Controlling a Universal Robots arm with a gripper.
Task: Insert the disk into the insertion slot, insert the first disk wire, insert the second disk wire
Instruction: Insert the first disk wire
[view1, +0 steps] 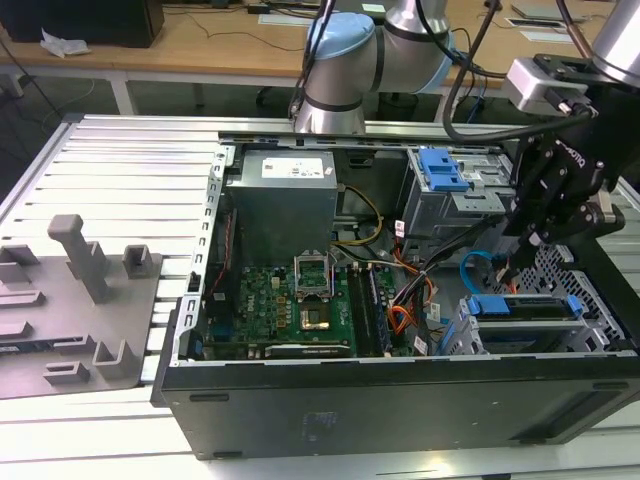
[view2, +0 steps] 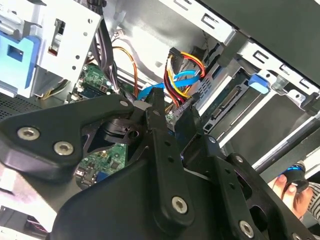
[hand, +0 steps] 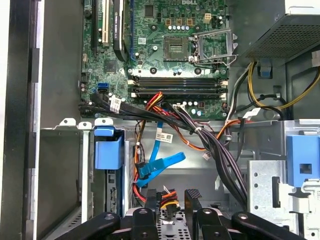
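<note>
1. Black gripper (hand: 172, 199) on the grey-and-blue arm (view1: 340, 70) comes in from the far side and points down into the open PC case (view1: 400, 400), at the exterior view's right, over the drive-bay end
2. Jaws stand apart, not closed on anything; the fingers (hand: 153, 202) sit either side of the first disk wire (hand: 168, 196), whose orange, red and black strands run up between them in both wrist views; cannot tell if a pad touches it
3. Person's hand (view2: 294, 192) sits at the edge of the second wrist view, outside the case, on something small, blue and black
4. Case lies on its side on a slotted aluminium table (view1: 130, 160); a grey fixture plate (view1: 70, 300) with upright blocks is on the exterior view's left, a wooden desk (view1: 200, 40) behind
5. Disk (view1: 520, 306) sits in the insertion slot (view1: 560, 268), its blue front bar across the low perforated cage, close to the case's near wall on the exterior view's right
6. Second disk wire (hand: 161, 165), light blue, loops loose just beside the first disk wire and next to the slot; cannot tell where its plug sits
7. Taller grey cage (view1: 440, 200) with a blue latch stands beyond the slot; green motherboard (view1: 280, 300) mid-case; grey power supply (view1: 280, 195) against the far wall
</note>
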